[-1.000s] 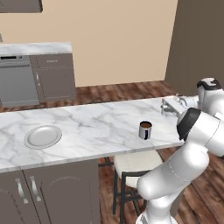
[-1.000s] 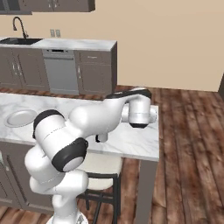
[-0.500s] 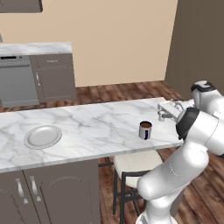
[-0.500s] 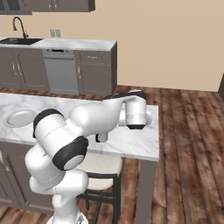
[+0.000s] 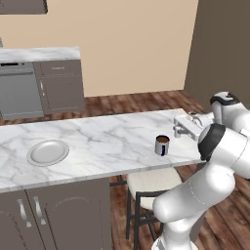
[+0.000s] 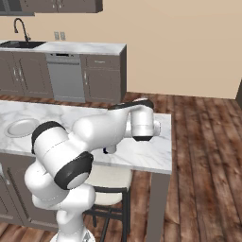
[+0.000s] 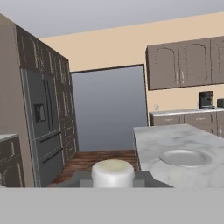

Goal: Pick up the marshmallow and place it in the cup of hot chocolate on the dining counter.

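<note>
You had the two-finger gripper (image 5: 177, 130) clamped on the tiny white marshmallow (image 7: 112, 173), above the veined marble dining counter (image 5: 107, 141), wood floor (image 6: 203, 142) beyond.

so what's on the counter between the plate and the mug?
Nothing: in the left base view, bare marble of the dining counter runs from the grey plate to the cup of hot chocolate.

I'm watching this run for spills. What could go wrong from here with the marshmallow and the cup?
1. The claw holds the marshmallow off to the side of the cup, not over it; let go here, it would likely land on the counter.
2. The cup is narrow and stands near the counter's front edge above the stool; a sideways brush from the claw might tip it and spill.
</note>
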Robot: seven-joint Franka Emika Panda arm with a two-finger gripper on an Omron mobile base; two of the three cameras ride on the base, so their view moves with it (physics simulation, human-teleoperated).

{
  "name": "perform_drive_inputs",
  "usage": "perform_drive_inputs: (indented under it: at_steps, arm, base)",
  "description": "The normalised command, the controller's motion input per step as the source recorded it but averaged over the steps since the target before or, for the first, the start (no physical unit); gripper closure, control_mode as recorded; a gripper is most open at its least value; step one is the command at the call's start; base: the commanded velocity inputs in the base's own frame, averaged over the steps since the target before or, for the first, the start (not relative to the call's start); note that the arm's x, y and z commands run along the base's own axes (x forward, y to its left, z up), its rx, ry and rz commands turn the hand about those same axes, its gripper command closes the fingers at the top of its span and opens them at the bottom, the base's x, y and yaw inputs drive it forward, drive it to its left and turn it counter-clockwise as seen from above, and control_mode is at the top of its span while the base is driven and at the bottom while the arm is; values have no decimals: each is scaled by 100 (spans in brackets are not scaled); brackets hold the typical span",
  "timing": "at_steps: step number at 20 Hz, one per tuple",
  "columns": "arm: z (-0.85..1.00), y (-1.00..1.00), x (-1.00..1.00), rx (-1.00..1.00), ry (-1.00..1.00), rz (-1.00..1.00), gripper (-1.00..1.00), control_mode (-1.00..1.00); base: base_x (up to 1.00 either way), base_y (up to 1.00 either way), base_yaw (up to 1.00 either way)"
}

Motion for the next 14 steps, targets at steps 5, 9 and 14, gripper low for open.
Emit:
perform_drive_inputs:
  at_steps: [5, 9, 14]
  arm:
    - [-29, 0, 0, -3, 0, 0, 100, -100]
    - [-21, 0, 2, -1, 0, 0, 100, -100]
    - [-16, 0, 19, 0, 0, 0, 100, -100]
  base:
    - [0, 0, 0]
    - [0, 0, 0]
    - [0, 0, 0]
